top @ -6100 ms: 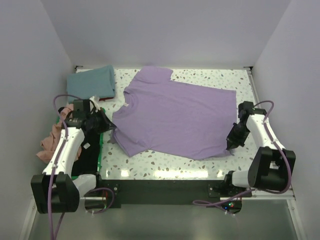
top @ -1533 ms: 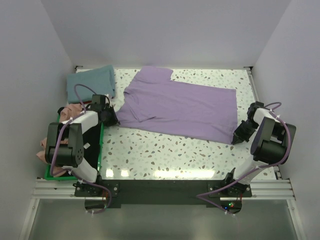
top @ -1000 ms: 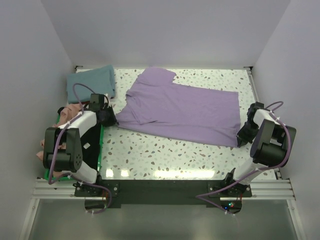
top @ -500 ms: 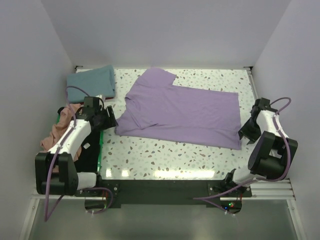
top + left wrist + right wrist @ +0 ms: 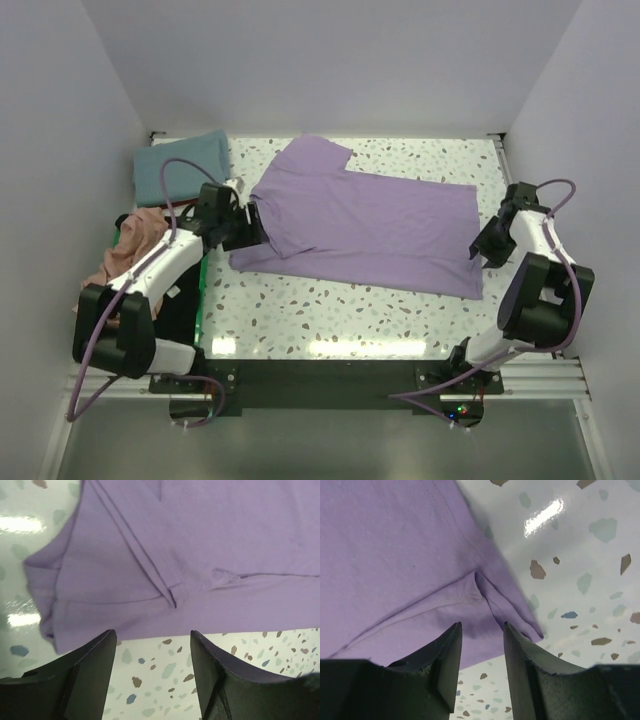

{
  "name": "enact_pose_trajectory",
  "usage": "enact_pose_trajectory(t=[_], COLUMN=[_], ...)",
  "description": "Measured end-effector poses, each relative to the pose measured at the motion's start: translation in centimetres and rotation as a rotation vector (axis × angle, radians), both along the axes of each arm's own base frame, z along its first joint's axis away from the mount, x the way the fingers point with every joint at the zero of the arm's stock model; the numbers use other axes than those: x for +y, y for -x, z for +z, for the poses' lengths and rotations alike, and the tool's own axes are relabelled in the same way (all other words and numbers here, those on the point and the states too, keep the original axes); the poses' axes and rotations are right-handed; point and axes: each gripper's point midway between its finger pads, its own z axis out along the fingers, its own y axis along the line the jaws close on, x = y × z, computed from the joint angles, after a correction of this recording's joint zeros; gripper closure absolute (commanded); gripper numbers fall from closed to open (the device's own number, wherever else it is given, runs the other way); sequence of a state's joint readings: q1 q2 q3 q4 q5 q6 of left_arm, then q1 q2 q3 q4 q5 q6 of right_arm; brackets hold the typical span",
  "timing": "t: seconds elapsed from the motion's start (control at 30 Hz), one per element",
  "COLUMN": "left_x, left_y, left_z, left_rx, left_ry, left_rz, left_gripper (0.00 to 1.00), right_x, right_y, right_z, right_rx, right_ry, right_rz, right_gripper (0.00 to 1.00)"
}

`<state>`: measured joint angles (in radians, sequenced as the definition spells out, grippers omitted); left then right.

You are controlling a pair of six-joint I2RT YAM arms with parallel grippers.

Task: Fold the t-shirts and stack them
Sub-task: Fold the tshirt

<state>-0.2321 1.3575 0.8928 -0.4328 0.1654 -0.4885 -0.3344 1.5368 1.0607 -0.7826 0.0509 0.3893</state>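
The lavender t-shirt [image 5: 370, 225] lies flat in the middle of the speckled table [image 5: 330, 305], with its neck end to the left and its hem to the right. It looks folded along its length, and one sleeve points toward the far edge. The left gripper [image 5: 250, 228] hangs over the left end of this shirt, near the folded sleeve. In the left wrist view its two fingers [image 5: 85, 665] stand wide apart and nothing is between them; under the gap I see the near edge of the cloth and the bare table. The right gripper [image 5: 482, 245] is at the right end, over the near hem corner. In the right wrist view its fingers [image 5: 440, 670] are also apart, with a narrower gap. The hem corner lies on the table below them with a small crease, and the cloth is not pinched. A teal blue t-shirt [image 5: 183, 165] lies folded at the far left corner of the table. At the left side a green bin [image 5: 203, 290] holds a crumpled salmon pink t-shirt [image 5: 130, 255] and a black t-shirt [image 5: 178, 300].
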Motion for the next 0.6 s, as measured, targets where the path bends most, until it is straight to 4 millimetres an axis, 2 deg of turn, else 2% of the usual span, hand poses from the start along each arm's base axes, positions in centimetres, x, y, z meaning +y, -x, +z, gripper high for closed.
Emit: enact_pose_trajectory(t=[0.13,0.27,0.4,0.6], left_x=[-1.5,-2.0,-2.0,-2.1], left_y=[-1.1,-1.8,-1.5,-1.3], left_z=[-1.4,-3.8,-6.0,-7.2], left_rx=[0.01,0.053,0.099,0.109], left_ry=[0.034,0.038,0.037,0.04], left_rz=[-0.031,-0.04,-0.038,-0.042], left_gripper=[0.35,0.35,0.35,0.35], right_x=[0.0,0.0,-0.1,-0.2], right_y=[-0.6,-0.9,-1.2,-1.5], right_z=[-1.7,-3.1,-4.2,-4.8], right_rx=[0.028,0.052,0.064,0.067], right_ry=[-0.022,-0.036,-0.042,-0.042], right_rz=[0.009,0.011,0.012,0.014], right_gripper=[0.61,0.63,0.66,0.69])
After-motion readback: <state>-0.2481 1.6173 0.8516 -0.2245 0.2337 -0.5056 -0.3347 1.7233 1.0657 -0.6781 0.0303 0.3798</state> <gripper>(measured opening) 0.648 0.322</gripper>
